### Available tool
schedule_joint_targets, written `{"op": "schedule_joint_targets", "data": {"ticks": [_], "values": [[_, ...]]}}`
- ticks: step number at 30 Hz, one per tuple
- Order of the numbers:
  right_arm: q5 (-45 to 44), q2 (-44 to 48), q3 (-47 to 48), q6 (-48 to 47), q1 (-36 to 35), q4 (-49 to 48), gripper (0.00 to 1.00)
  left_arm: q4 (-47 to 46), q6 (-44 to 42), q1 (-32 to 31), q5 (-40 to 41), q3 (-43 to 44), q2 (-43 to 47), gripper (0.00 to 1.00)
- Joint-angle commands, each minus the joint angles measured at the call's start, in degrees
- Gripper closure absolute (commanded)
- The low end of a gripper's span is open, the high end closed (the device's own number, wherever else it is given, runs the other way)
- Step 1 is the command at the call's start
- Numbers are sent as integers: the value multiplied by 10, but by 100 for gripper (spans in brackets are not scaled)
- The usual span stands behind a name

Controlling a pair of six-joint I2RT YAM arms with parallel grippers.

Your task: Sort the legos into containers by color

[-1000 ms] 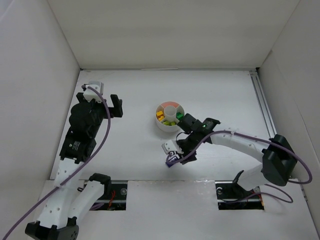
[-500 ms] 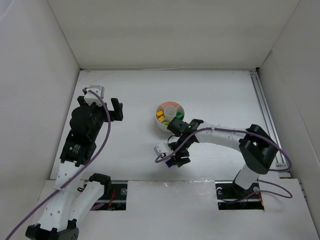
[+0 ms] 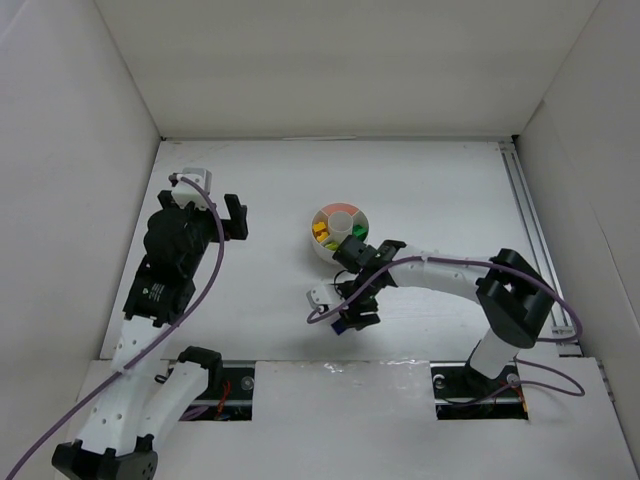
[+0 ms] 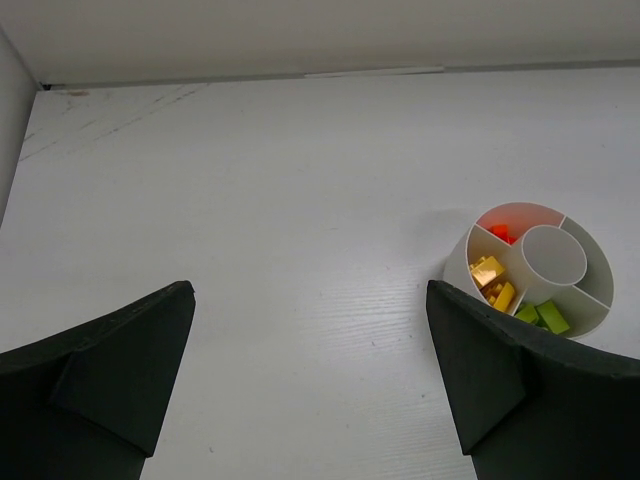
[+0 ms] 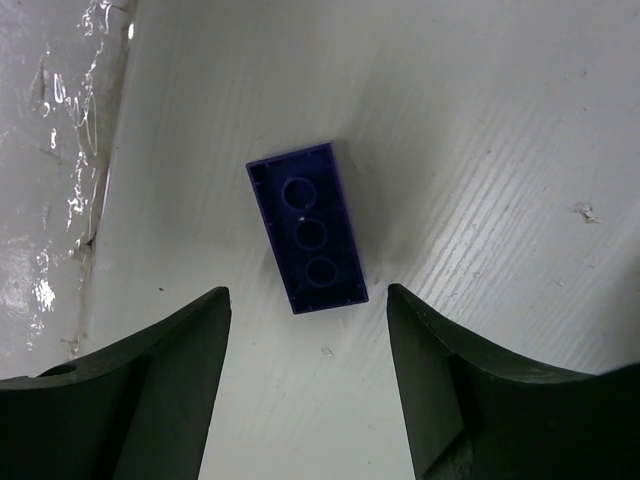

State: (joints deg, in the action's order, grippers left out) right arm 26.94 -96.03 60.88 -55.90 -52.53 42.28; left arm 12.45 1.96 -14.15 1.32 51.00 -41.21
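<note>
purple brick (image 5: 307, 229) lies loose on the table (underside up, 3 tubes showing), its near end just btwn the spread, empty tips of the right gripper (image 5: 305, 300). long axis runs roughly along the approach. left gripper (image 4: 308, 290), wide open, is well apart.

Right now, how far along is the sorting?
Done: yellow, green and orange bricks sit in separate wedges of the dish. In hand: the open right gripper hangs over a purple brick on the table, not gripping it. Remaining: that brick needs a compartment; left gripper is open.
</note>
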Motion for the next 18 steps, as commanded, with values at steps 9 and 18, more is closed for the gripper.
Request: {"op": "schedule_joint_targets", "data": {"ticks": [9, 18], "values": [[-42, -27, 5, 17, -15, -32, 31, -37, 4, 2, -5, -6, -6, 0], [-59, -27, -1, 22, -31, -42, 35, -48, 4, 2, 0, -12, -6, 0]]}}
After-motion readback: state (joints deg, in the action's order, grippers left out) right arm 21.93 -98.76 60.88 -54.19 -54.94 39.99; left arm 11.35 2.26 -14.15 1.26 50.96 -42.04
